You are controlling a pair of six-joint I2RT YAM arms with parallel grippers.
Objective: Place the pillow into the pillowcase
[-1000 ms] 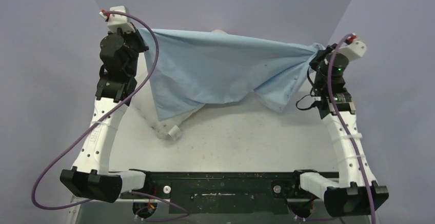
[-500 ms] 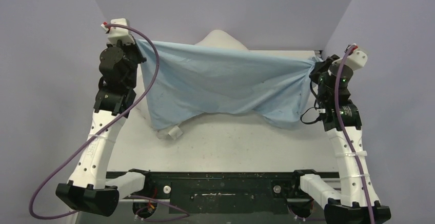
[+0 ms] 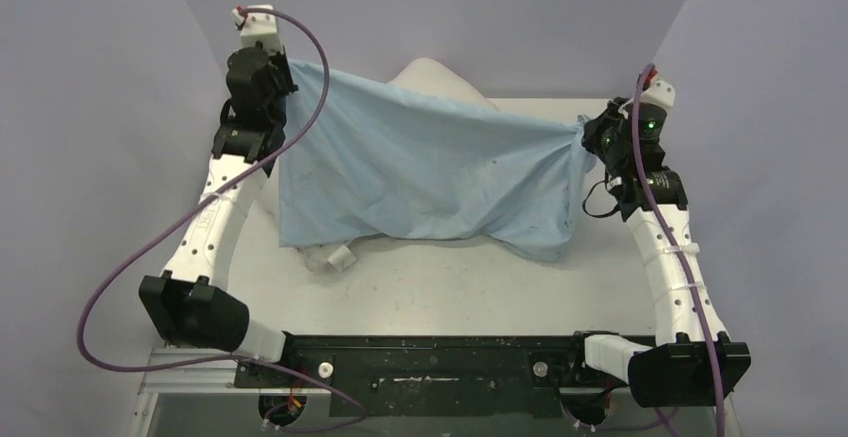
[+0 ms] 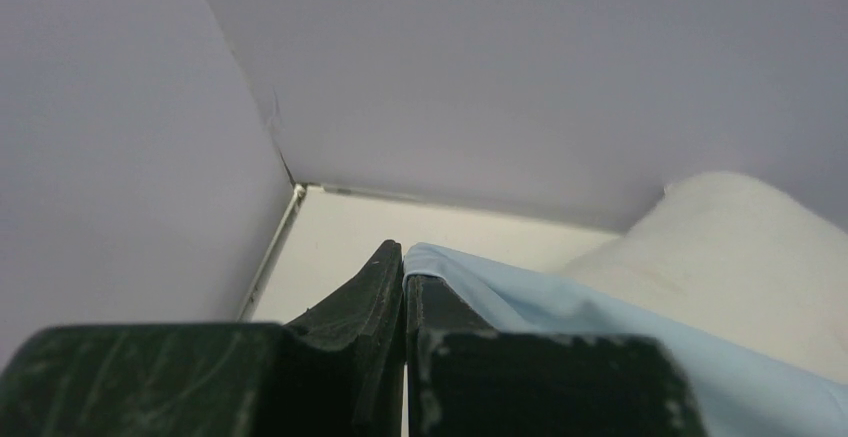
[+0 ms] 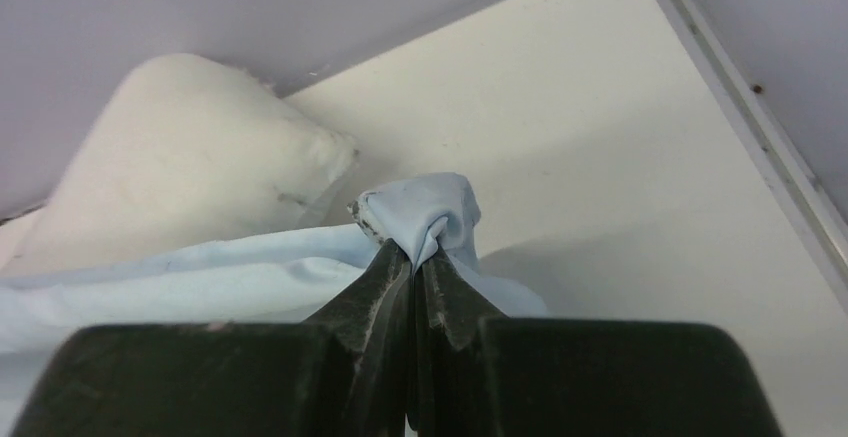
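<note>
Both the left gripper [image 3: 285, 82] and right gripper [image 3: 590, 137], pinching the thin light-blue fabric pillowcase [image 3: 430, 172], have shifted it, baring the plump off-white pillow [image 3: 440, 77] at upper centre; insertion apparently incomplete.

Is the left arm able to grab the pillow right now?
Probably not. The left gripper is shut on the pillowcase, which hangs stretched over most of the pillow. It would have to let go first.

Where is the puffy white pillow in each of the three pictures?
Top external: the pillow pokes up behind the pillowcase, top middle.
Left wrist: right side, beyond the pillowcase.
Right wrist: upper left, above the pillowcase.
Shared landmark: the light-blue pillowcase, right in front of it in all three.
</note>
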